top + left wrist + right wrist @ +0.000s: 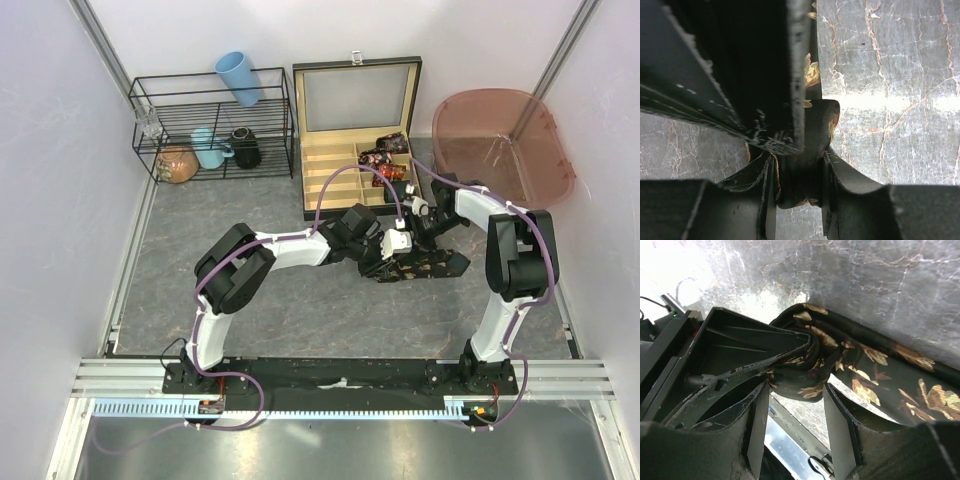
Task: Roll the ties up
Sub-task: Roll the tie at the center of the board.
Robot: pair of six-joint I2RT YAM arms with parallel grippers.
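A dark tie (428, 266) with tan leaf prints lies mid-table, partly rolled into a coil at its left end. My left gripper (393, 266) and right gripper (415, 252) meet at that coil. In the left wrist view my gripper (799, 170) is shut on dark tie fabric (821, 116), with the right gripper's black body close above. In the right wrist view my gripper (795, 395) has the coil's lower part (805, 382) between its fingertips; the flat strip (875, 367) runs off to the right. Several rolled ties (386, 158) sit in the wooden box.
The open wooden box (335, 165) with compartments stands behind the grippers. A black wire rack (285, 120) at back left holds a blue cup (240, 78), a teal mug (209, 150) and a black mug (246, 148). A pink translucent tub (500, 140) is at back right.
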